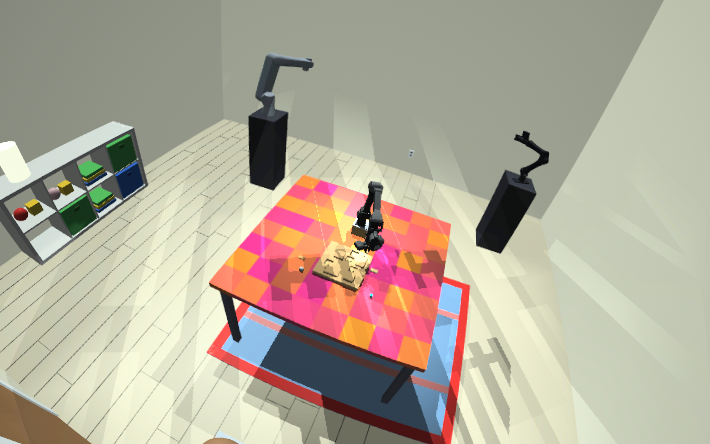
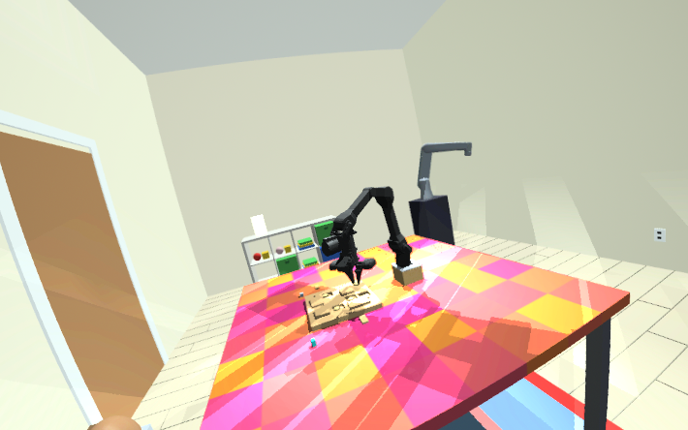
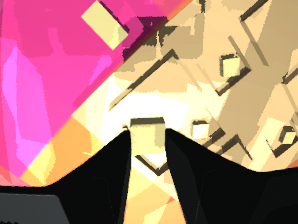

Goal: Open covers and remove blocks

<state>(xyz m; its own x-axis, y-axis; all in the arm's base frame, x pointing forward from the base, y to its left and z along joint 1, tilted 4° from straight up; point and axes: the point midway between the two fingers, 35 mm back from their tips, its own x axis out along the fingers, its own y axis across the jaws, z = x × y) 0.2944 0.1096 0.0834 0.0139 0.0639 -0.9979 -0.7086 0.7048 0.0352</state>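
Observation:
The tan puzzle board (image 1: 332, 265) (image 2: 321, 318) (image 3: 260, 106) lies in the middle of the checkered table (image 1: 302, 220) (image 2: 496, 304), and its wells show as dark openings. My gripper (image 1: 370, 243) (image 2: 356, 278) (image 3: 148, 135) hangs a little above the board's edge nearest the arm base. It is shut on a small cream block (image 3: 147, 141) held between the fingertips. A cyan block (image 1: 371, 296) (image 2: 312, 341) lies on the table clear of the board. Two small blocks (image 1: 301, 268) (image 1: 301, 257) lie on the other side. A tan piece (image 1: 372, 270) (image 2: 362, 319) (image 3: 100, 19) lies right beside the board.
The arm's tan base block (image 2: 407, 273) stands behind the board. Two other arms on black pedestals (image 1: 267, 148) (image 1: 504, 212) stand on the floor away from the table. A white shelf (image 1: 65, 190) with bins stands at the wall.

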